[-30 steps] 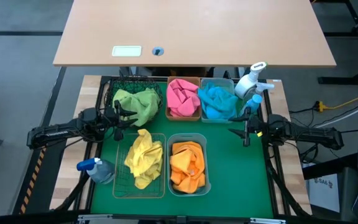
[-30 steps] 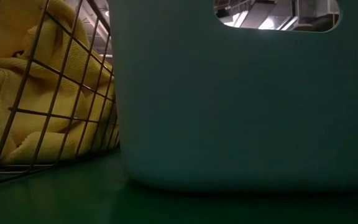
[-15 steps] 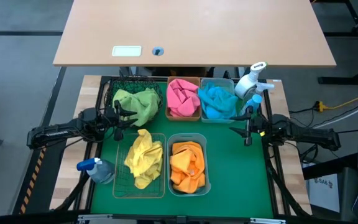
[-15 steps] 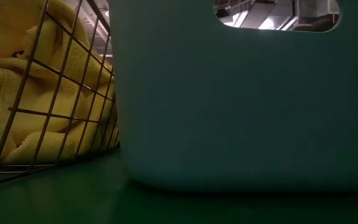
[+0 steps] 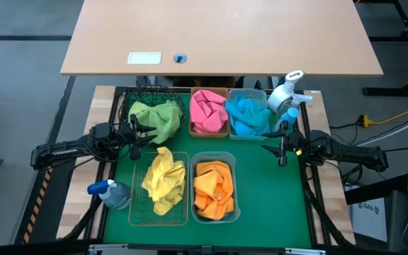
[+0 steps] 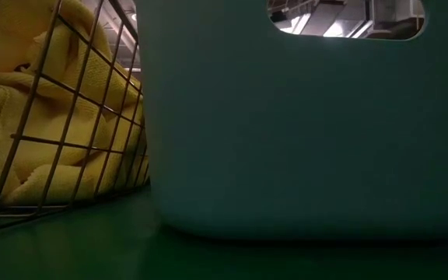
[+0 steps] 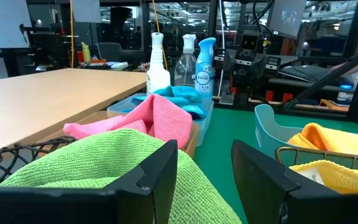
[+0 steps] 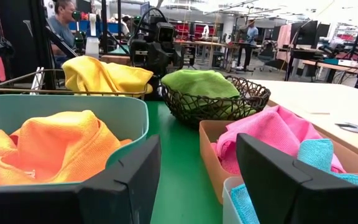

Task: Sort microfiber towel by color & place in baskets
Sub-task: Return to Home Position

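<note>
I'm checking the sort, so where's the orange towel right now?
In the high view, the orange towel lies in the blue bin, just right of the wire basket holding the yellow towel.

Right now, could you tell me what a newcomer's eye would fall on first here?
Five bright towels stand out, one per container: at the back, a lime green towel in the dark wire-mesh basket, a pink towel in the amber bin, a blue towel in the pale blue bin; in front, a yellow towel in the rectangular wire basket, an orange towel in the blue bin. The left gripper and right gripper flank them, open.
</note>
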